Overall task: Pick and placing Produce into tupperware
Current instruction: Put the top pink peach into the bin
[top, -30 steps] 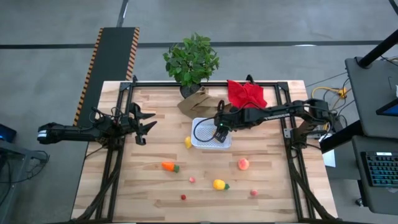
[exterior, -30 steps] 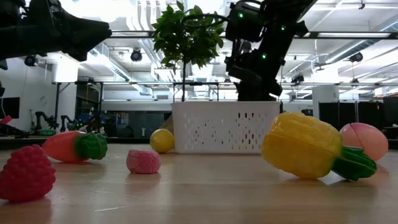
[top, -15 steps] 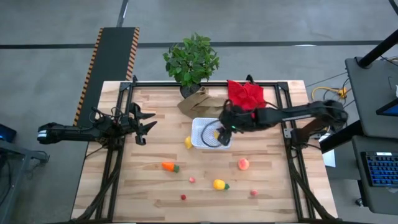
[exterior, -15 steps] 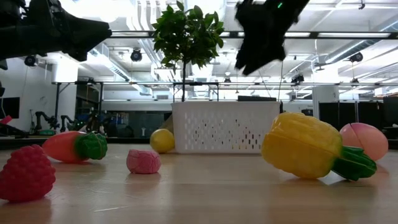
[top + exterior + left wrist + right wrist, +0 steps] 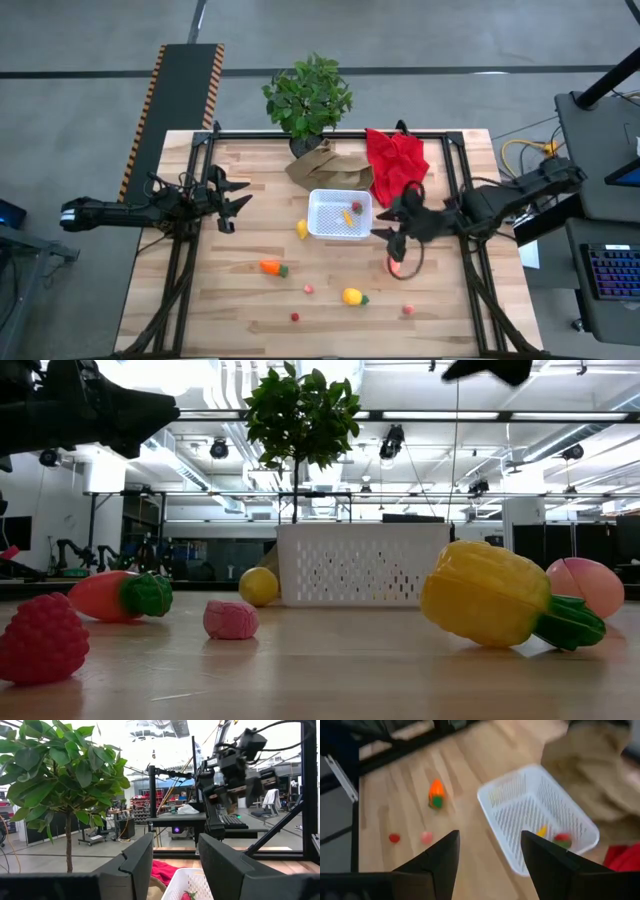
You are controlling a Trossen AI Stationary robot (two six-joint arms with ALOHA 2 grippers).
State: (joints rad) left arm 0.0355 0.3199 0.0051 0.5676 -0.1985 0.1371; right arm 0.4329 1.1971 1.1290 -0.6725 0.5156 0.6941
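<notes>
The white tupperware (image 5: 340, 215) sits mid-desk (image 5: 250, 300) and holds two small produce pieces, one yellow-orange (image 5: 347, 217) and one red (image 5: 356, 207). A yellow fruit (image 5: 302, 229) lies just beside its left wall. The right gripper (image 5: 397, 238), fingers apart and empty, hovers to its right above a pink fruit (image 5: 396, 266). The left gripper (image 5: 232, 205), also parted, waits at the desk's left edge. No writing is readable.
</notes>
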